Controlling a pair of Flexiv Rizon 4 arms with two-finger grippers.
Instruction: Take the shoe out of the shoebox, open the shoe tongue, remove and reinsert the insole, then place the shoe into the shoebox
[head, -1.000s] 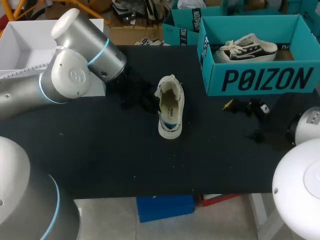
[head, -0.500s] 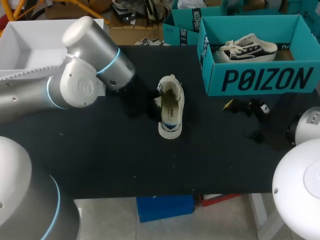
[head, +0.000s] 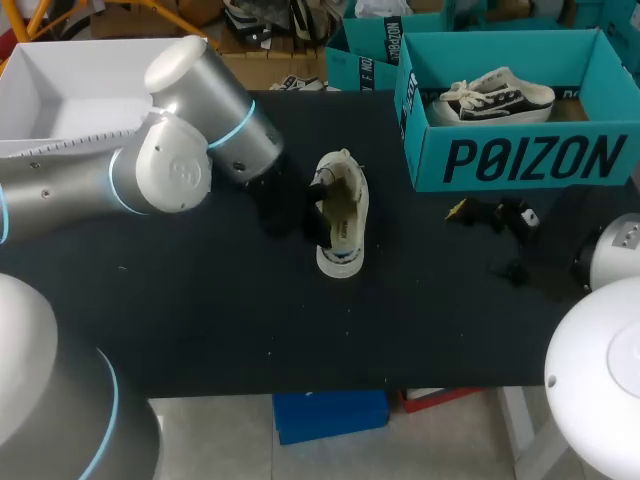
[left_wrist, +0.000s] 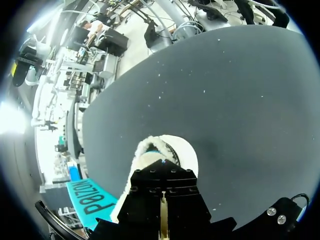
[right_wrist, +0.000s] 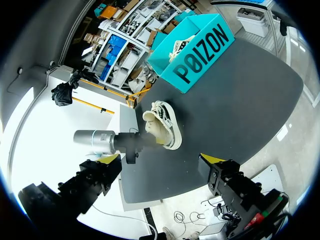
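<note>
Head view: cream low-top shoe (head: 341, 228) lies far-to-near, heel nearward; left gripper (head: 316, 190) at collar, grip unreadable; right gripper (right_wrist: 161, 158) fingers spread, empty.

two shoes: a pale shoe (head: 345, 240), a dark-striped shoe (head: 495, 95); one teal shoebox (head: 520, 160) on the table.

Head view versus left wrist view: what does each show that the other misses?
Only the head view: the second shoe lying inside the shoebox, the white box and my left arm. Only the left wrist view: the fuzzy lining of the shoe, close up. Both: that shoe on the table and the shoebox's printed wall.
</note>
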